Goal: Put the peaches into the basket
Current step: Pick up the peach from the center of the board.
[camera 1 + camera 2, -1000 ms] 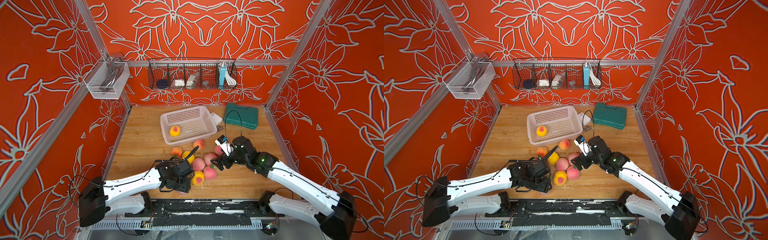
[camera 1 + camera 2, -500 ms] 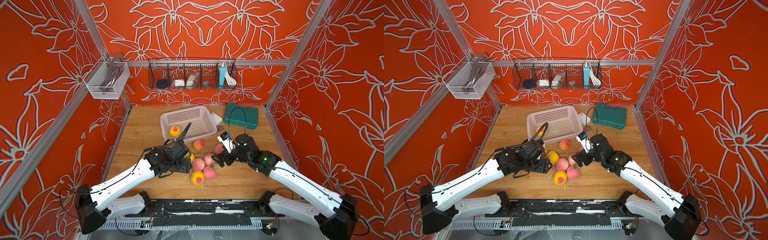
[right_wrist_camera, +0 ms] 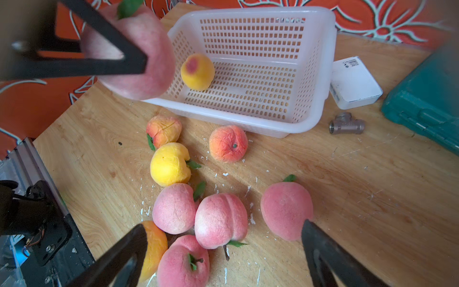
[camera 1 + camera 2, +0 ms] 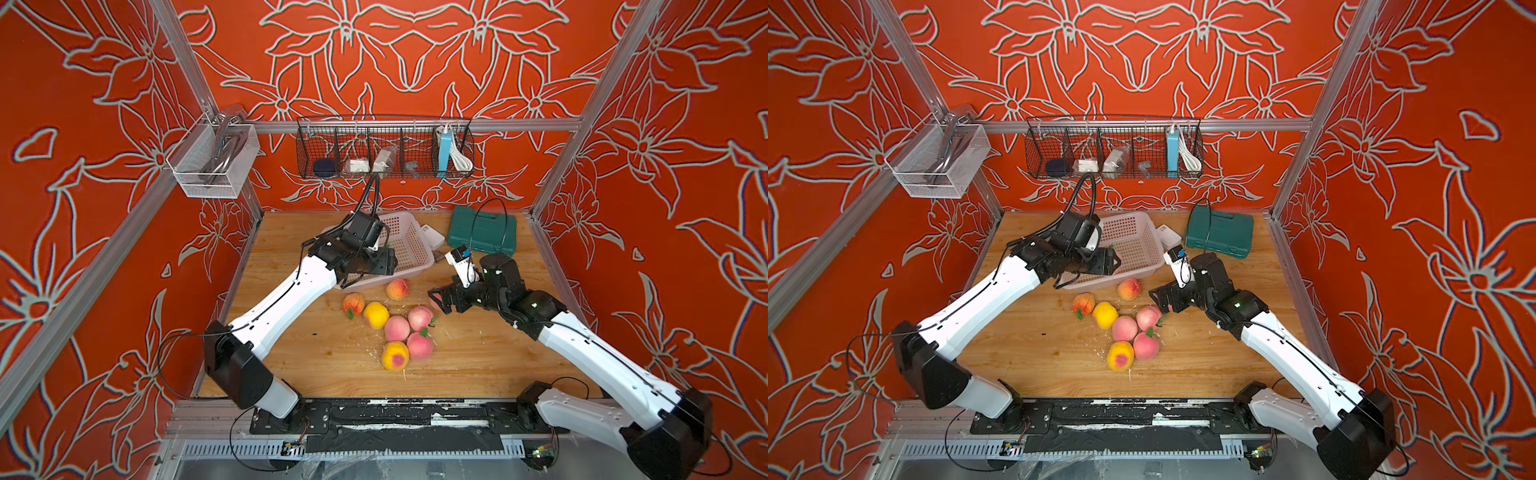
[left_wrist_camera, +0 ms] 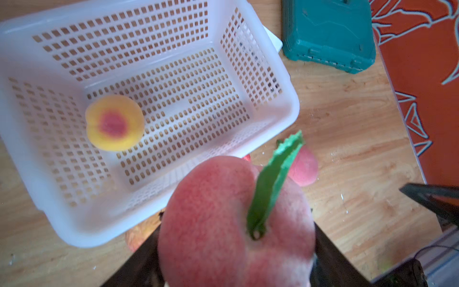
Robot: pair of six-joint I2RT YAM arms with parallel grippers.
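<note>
Nearest, loose peaches (image 3: pixel 175 208): eight round fruits, pale pink or yellow-orange with a red blush, lie bunched on the bare wooden tabletop (image 4: pixel 478 353), all outside the basket.
Right gripper (image 3: pixel 223 227): black fingers spread as wide as they go and empty, held high at the right side of the pile. One fingertip lines up with a lone pink fruit in the wrist view, but is well above it, not in contact.
Left gripper (image 5: pixel 236 248): fingers part-way closed around a pale pink round peach with a green leaf (image 5: pixel 218 211), holding it clear of the table.
Carried fruit, place: at the near rim of the white perforated plastic basket (image 5: pixel 289 109), partly over the rim and partly over the table.
Basket contents: one yellow-orange peach with a red spot (image 5: pixel 114 123) rests on the grid floor.
Beyond: a dark green plastic case (image 4: pixel 482 230) lies on the table past the basket.
Step in hand: by my reading, carrying a second fruit to the drop.
Next move: it calls for pushing further over the basket floor, lowering, then opening the fingers. Letting go here would risk a bounce off the rim. The right arm would have to come down before closing on a fruit from the pile.
</note>
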